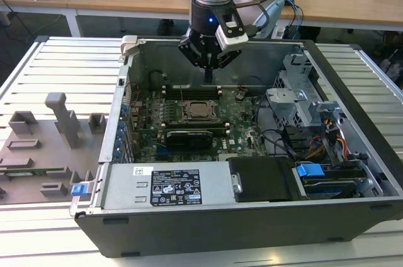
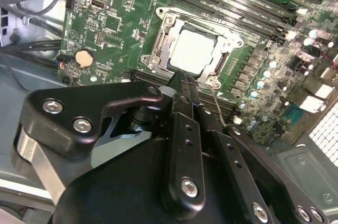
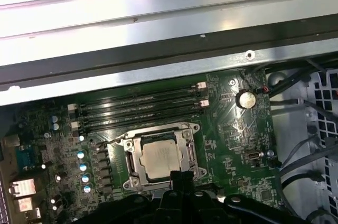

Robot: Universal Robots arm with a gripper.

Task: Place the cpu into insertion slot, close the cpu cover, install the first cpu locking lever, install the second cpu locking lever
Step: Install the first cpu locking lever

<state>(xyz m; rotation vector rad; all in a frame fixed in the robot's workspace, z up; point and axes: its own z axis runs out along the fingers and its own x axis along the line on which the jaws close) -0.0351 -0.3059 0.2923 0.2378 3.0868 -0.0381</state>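
Note:
The cpu [image 1: 200, 111] lies flat in the insertion slot [image 1: 199, 101] on the green board, its silvery top facing up. The cpu cover [image 2: 165, 40] lies down around the chip as a metal frame, as the first wrist view also shows for the cpu [image 3: 160, 159] and the cpu cover [image 3: 132, 156]. My gripper [image 1: 208, 77] hangs above the board just behind the socket in the exterior view, with its fingers pressed together and nothing between them. In the second wrist view the gripper [image 2: 182, 80] tips sit at the socket's edge, close to the cpu [image 2: 193, 50].
The open computer case [image 1: 208, 223] walls the board in. A drive cage [image 1: 296, 100] and cables stand at the exterior view's right, a labelled box [image 1: 170, 186] at the front. Memory slots [image 3: 137, 109] run beside the socket. A grey fixture plate [image 1: 44, 147] lies outside at the exterior view's left.

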